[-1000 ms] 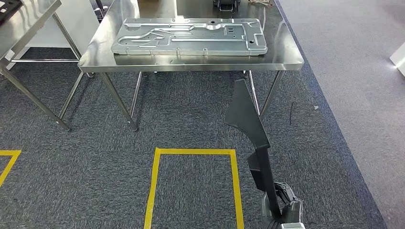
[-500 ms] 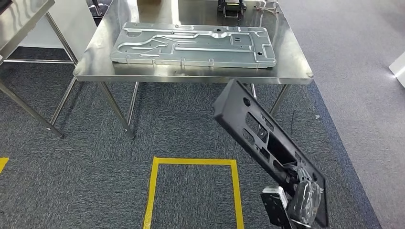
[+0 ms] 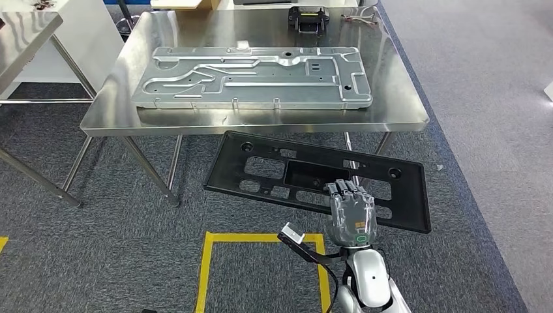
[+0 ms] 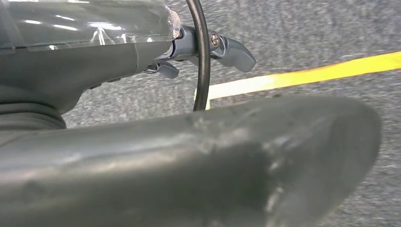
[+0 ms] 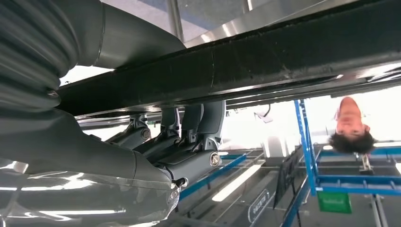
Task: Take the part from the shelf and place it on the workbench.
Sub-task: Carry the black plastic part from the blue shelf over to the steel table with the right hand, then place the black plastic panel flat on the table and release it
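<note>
Below the workbench (image 3: 391, 98) edge I see my right hand (image 3: 352, 212) gripping the black part (image 3: 313, 176) flat; left hand (image 4: 142, 156) fingers: can't tell.

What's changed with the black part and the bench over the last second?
The right hand has swung the black panel from edge-on and near upright to almost flat, broad face up, just short of the steel workbench. The camera has shifted too, so the bench sits lower in view. The grip on the panel is unchanged, and the metal plate still lies on the bench.
</note>
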You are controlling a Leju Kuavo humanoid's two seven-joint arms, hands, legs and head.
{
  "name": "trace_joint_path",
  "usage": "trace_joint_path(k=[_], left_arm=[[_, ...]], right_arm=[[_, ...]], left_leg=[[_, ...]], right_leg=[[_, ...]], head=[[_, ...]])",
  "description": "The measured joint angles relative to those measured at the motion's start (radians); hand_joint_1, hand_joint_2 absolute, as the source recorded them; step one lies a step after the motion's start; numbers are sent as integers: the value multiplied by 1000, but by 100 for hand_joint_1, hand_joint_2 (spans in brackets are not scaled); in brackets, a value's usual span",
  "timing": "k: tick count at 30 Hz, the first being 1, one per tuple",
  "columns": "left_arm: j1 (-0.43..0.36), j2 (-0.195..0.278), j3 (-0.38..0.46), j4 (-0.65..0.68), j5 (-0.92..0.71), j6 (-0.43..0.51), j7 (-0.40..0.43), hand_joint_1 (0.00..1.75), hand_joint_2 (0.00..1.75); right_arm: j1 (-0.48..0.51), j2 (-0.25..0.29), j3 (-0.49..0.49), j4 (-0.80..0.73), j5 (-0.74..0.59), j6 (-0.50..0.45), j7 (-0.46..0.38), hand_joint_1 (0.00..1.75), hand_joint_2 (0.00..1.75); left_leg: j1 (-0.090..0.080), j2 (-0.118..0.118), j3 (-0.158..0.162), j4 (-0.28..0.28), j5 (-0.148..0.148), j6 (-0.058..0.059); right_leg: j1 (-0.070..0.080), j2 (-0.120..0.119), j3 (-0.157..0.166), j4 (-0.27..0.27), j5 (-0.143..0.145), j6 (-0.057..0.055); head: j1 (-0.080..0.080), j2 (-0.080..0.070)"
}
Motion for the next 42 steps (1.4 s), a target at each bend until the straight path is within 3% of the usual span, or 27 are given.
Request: trace_joint_path(k=[2, 3, 4, 7, 9, 10, 12, 13, 14, 15, 17, 19, 22, 24, 27, 29, 30, 31, 32, 34, 35, 37, 39, 42], left_arm=[[4, 3, 0, 0, 0, -3, 1, 0, 0], [6, 4, 0, 1, -1, -3, 1, 0, 0], [6, 5, -1, 1, -1, -4, 2, 0, 0], [3, 5, -2, 2, -1, -4, 3, 0, 0], [1, 5, -4, 2, -2, -4, 2, 0, 0], [1, 5, -5, 2, -2, -4, 2, 0, 0], [0, 5, -5, 2, -2, -5, 3, 0, 0], [1, 5, -6, 2, -4, -5, 3, 0, 0], [1, 5, -6, 2, -6, -7, 3, 0, 0], [1, 5, -7, 2, -8, -8, 4, 0, 0], [0, 5, -10, 3, -13, -11, 6, 0, 0], [-4, 5, -14, 5, -16, -12, 10, 0, 0], [-7, 5, -18, 6, -19, -13, 13, 0, 0], [-11, 4, -19, 6, -20, -13, 13, 0, 0], [-11, 3, -20, 6, -20, -13, 12, 0, 0], [-5, 5, -20, 6, -19, -13, 12, 0, 0], [-3, 6, -19, 6, -19, -13, 12, 0, 0], [-1, 6, -19, 6, -18, -13, 12, 0, 0], [1, 7, -19, 6, -18, -13, 12, 0, 0], [4, 8, -19, 7, -18, -13, 13, 0, 0], [5, 9, -19, 7, -18, -12, 13, 0, 0], [4, 9, -19, 8, -19, -12, 13, 0, 0], [-1, 9, -19, 8, -20, -12, 13, 0, 0], [-5, 9, -19, 8, -22, -12, 14, 0, 0]], right_arm=[[-18, -14, 39, 22, 1, 2, 13, 175, 175], [-24, -18, 53, 31, 1, 2, 14, 175, 175], [-29, -22, 64, 38, 1, 2, 15, 175, 175], [-41, -31, 82, 50, 1, 3, 16, 175, 175], [-51, -37, 86, 55, 1, 3, 16, 175, 175], [-54, -40, 88, 57, 1, 2, 16, 175, 175], [-58, -46, 92, 63, 1, 4, 17, 175, 175], [-59, -50, 96, 67, 1, 6, 20, 175, 175], [-63, -54, 103, 72, 1, 10, 27, 175, 175], [-70, -60, 113, 77, 1, 15, 38, 175, 175], [-92, -79, 143, 91, 1, 23, 70, 175, 175], [-119, -101, 178, 106, 1, 31, 99, 175, 175], [-154, -124, 213, 115, 1, 38, 117, 175, 175], [-177, -135, 222, 113, 1, 46, 115, 175, 175], [-197, -156, 222, 103, 1, 62, 93, 175, 175], [-197, -168, 210, 95, 1, 73, 65, 175, 175], [-197, -172, 201, 91, 1, 77, 52, 175, 175], [-197, -176, 191, 88, 1, 80, 41, 175, 175], [-198, -179, 181, 86, 1, 81, 32, 175, 175], [-200, -182, 160, 84, 1, 82, 15, 175, 175], [-200, -184, 152, 84, 1, 83, 9, 175, 175], [-204, -186, 141, 83, 1, 82, 0, 175, 175], [-212, -188, 133, 82, 1, 75, -8, 175, 175], [-222, -189, 125, 83, 1, 63, -13, 175, 175]], left_leg=[[-4, 1, 4, -106, 126, 9], [-7, 1, 8, -140, 177, 14], [-10, 1, 11, -156, 210, 18], [-7, -3, 34, -174, 205, 31], [-2, -4, 63, -197, 196, 41], [-1, -3, 78, -207, 190, 45], [0, -5, 105, -215, 173, 47], [0, -6, 119, -216, 162, 46], [0, -8, 135, -217, 149, 44], [1, -9, 152, -217, 137, 42], [1, -10, 182, -216, 110, 34], [-1, -11, 197, -221, 90, 21], [0, -10, 213, -216, 85, 2], [2, -6, 187, -149, 81, -4], [3, -2, 68, 26, 22, -11], [3, -1, 13, 57, -9, -10], [3, -1, 4, 29, 8, -8], [2, -1, 5, -24, 53, -3], [0, 0, 8, -86, 118, 2], [-7, 0, 16, -168, 204, 12], [-9, 0, 19, -182, 217, 17], [-8, -1, 35, -189, 211, 26], [-4, -2, 56, -200, 204, 36], [-3, -2, 82, -204, 185, 45]], right_leg=[[1, 1, 33, 0, -29, 6], [2, 2, 43, 0, -41, 12], [3, 3, 51, -1, -50, 19], [4, 3, 40, 36, -33, 39], [2, 1, -14, 126, -21, 50], [-2, 0, -52, 178, -34, 55], [-8, -1, -131, 253, -88, 66], [-12, -1, -160, 262, -107, 69], [-14, -2, -176, 247, -106, 71], [-16, -3, -180, 208, -80, 72], [-16, -5, -170, 93, 38, 66], [-10, -6, -163, 21, 121, 51], [-6, -4, -144, 4, 117, 24], [-9, -3, -116, -5, 103, 9], [-7, -3, -78, -8, 72, -1], [-4, -1, -48, -8, 48, -2], [-3, 0, -30, -8, 35, -1], [-2, 0, -12, -8, 21, 1], [-2, 0, 2, -7, 8, 4], [0, 3, 22, -7, -15, 16], [0, 5, 27, -6, -21, 22], [1, 6, 35, 0, -25, 34], [0, 4, 20, 45, -30, 42], [-7, 1, -91, 202, -83, 57]], head=[[0, 0], [0, 0], [0, 0], [0, 0], [0, 0], [0, 0], [0, 0], [0, 0], [0, 0], [0, 0], [0, 0], [-1, 0], [-1, 0], [-1, 0], [-2, 0], [-1, 0], [-2, 0], [-1, 0], [-1, 0], [-1, 0], [-1, 0], [-1, 0], [-1, 0], [-1, 0]])
